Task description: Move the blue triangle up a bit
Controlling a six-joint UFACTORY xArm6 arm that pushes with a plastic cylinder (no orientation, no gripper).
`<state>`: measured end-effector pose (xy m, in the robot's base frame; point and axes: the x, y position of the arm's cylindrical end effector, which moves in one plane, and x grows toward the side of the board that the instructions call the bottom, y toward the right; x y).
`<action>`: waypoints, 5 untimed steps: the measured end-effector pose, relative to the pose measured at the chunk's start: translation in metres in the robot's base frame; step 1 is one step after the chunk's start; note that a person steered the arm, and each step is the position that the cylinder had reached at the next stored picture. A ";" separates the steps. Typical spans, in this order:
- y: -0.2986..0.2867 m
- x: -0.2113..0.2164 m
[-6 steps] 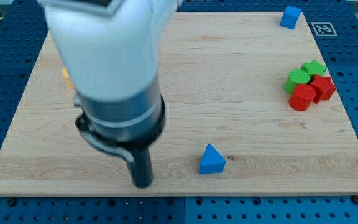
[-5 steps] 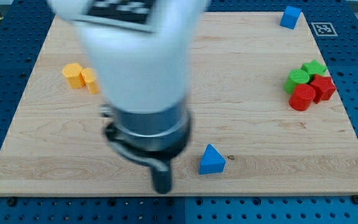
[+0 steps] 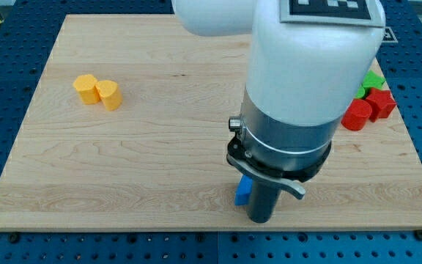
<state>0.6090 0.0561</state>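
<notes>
The blue triangle [image 3: 242,191] lies near the board's bottom edge and only its left sliver shows, the rest hidden behind my arm. My tip [image 3: 260,219] is at the view's bottom, just right of and below the visible part of the triangle, close against it. I cannot tell whether they touch.
Two yellow blocks [image 3: 97,92] sit together at the upper left. A red cylinder [image 3: 355,115] and a red block [image 3: 381,103] sit at the right, with a green block [image 3: 373,78] just above them, partly hidden by the arm. The wooden board [image 3: 123,161] ends just below my tip.
My arm has swept to the right along the board's bottom edge, from left of the blue triangle to over it. It now hides most of the triangle and the far blue block.
</notes>
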 end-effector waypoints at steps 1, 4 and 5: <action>0.000 -0.012; -0.021 -0.025; -0.022 -0.041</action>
